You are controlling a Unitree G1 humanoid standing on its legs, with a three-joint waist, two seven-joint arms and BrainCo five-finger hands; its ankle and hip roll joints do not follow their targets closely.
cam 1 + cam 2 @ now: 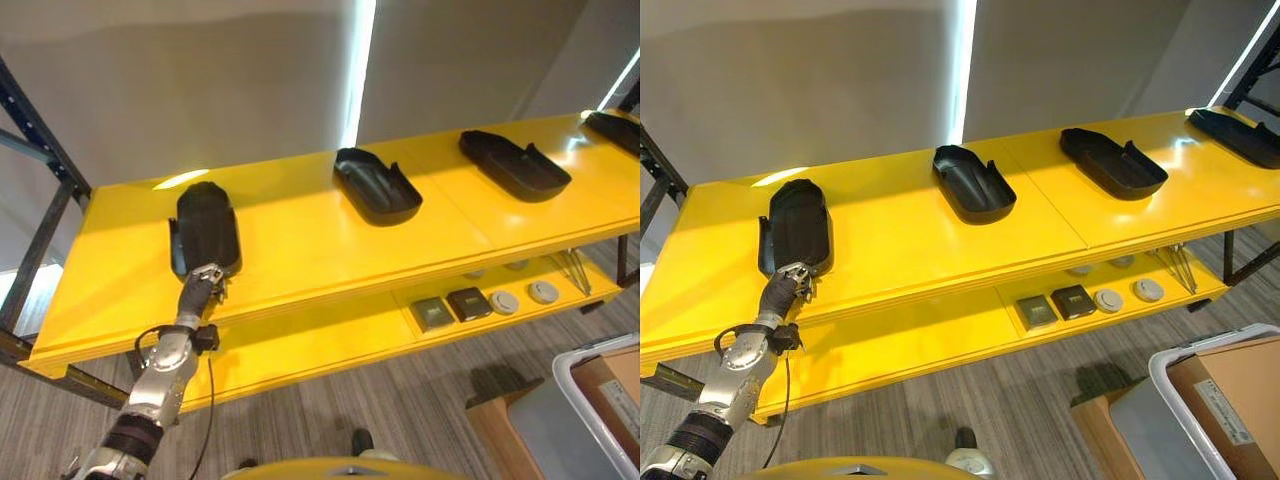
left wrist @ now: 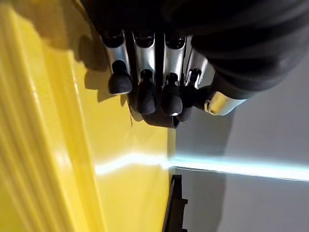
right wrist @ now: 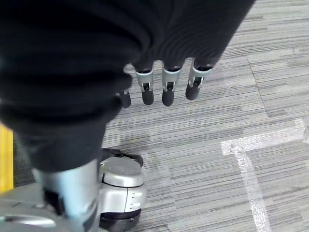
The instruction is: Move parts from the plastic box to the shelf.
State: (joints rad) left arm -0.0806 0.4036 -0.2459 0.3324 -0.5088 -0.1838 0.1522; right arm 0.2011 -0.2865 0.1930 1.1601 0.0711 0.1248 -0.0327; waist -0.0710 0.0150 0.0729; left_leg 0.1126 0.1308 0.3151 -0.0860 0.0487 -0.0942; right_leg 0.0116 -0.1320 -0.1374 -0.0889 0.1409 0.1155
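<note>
4 long black plastic parts sit in a row on the top yellow shelf [image 1: 300,240]. The leftmost black part [image 1: 205,228] lies near the front edge, and the left hand [image 1: 203,285] touches its near end with fingers hooked at it. The next part [image 1: 376,184], a third [image 1: 514,163] and a fourth [image 1: 615,130] lie well apart, with bare yellow between them. The white plastic box [image 1: 1200,400] stands on the floor at the right. The right hand [image 3: 159,87] hangs over the grey floor [image 3: 251,96], fingers loose and holding nothing.
</note>
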